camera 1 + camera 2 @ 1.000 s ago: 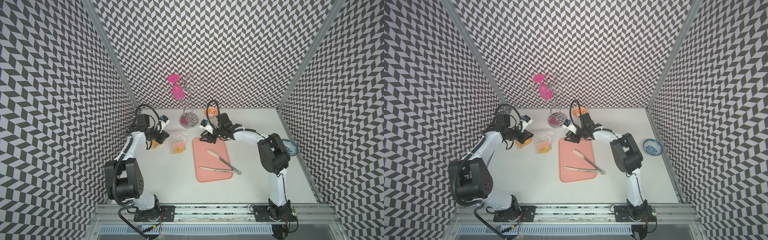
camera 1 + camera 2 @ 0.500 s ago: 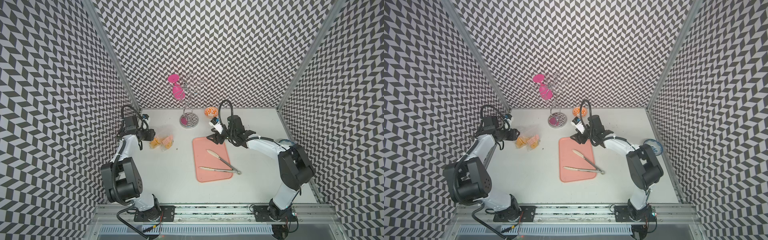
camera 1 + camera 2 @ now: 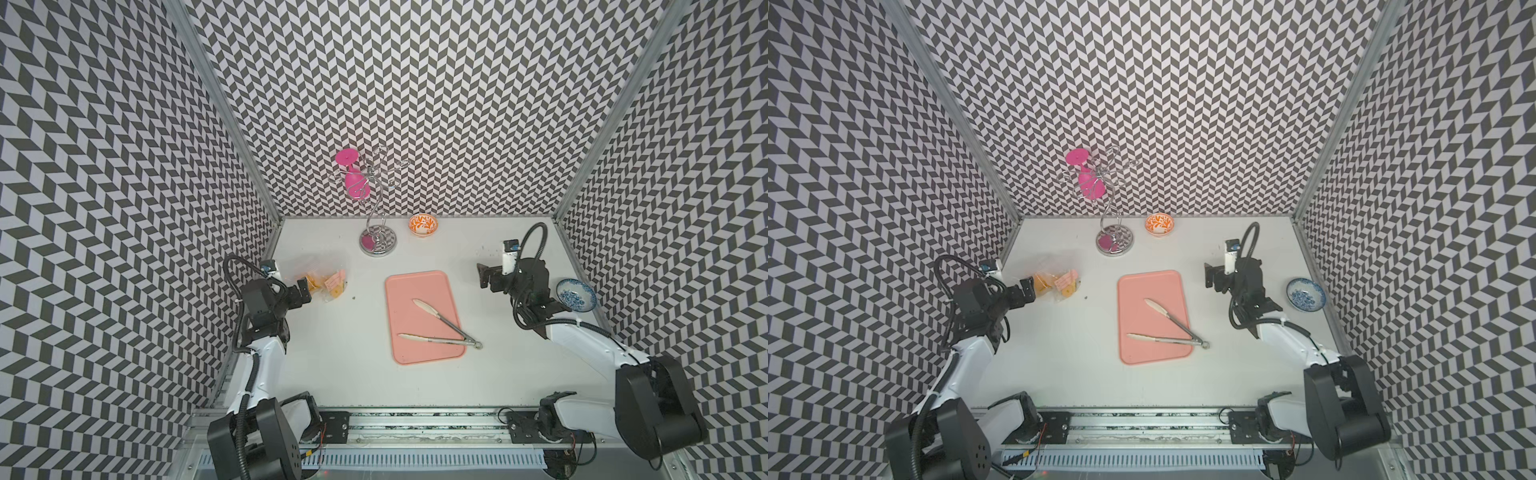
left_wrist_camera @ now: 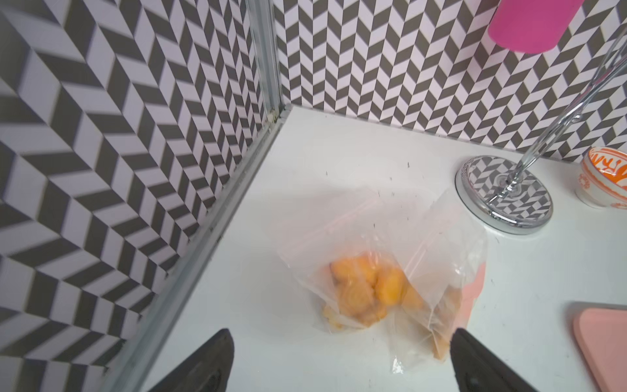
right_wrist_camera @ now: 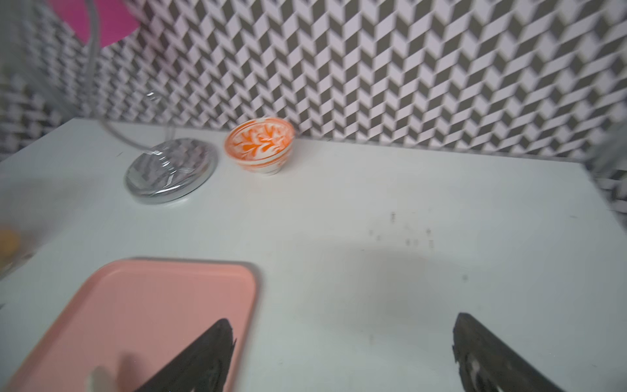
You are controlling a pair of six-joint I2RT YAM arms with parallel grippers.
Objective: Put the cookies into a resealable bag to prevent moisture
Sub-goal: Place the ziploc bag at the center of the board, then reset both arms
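Cookies (image 4: pixel 366 292) in bag (image 4: pixel 373 230) on surface (image 4: pixel 305 163) | left pincer (image 4: pixel 339 332) by it, right pincer (image 5: pixel 341 319) well apart: both spread wide, empty | packing apparently done

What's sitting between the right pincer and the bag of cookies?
In both top views, the pink tray, tongs on it, lies between the right pincer and the cookies in their bag.

Broad bare stretch of table (image 3: pixel 340 374) across lower centre in both top views, below the pink tray (image 3: pixel 405 291). Tray sits mid-frame, tongs (image 3: pixel 440 319) splayed on it. Open lane left of the tray, ending at the bag (image 3: pixel 332 270) of cookies (image 3: pixel 311 282), centre left. Upper centre crowded: chrome stand (image 3: pixel 377 243), orange bowl (image 3: pixel 423 224) near it. Upper right bare; blue bowl (image 3: pixel 575 294) near right wall.
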